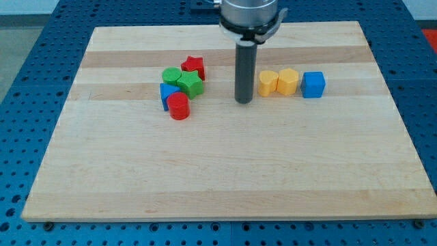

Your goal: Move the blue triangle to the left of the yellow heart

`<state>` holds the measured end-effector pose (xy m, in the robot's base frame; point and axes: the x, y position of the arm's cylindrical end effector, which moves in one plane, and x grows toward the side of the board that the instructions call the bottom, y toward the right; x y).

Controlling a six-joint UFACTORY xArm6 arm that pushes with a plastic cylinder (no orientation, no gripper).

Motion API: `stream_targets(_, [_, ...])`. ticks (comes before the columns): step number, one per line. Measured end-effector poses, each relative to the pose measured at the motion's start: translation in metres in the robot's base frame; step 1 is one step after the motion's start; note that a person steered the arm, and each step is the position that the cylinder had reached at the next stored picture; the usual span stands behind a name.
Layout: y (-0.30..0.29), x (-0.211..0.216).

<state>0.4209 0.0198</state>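
Observation:
The blue triangle (166,93) lies in a tight cluster left of the board's middle, partly hidden behind a red cylinder (179,106) and beside green blocks. The yellow heart (268,82) sits right of centre, touching a yellow hexagon (288,81) on its right. My tip (244,101) rests on the board just left of and slightly below the yellow heart, well to the right of the cluster. The rod rises straight up to the arm at the view's top.
A green cylinder (171,75), a green star (190,84) and a red star (194,66) crowd the blue triangle. A blue cube (313,85) stands right of the yellow hexagon. The wooden board (218,178) lies on a blue perforated table.

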Motion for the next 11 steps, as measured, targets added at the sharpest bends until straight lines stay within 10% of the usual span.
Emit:
stream_targets(2, [-0.085,0.094])
stream_targets(5, [-0.228,0.016])
stream_targets(11, [-0.074,0.016])
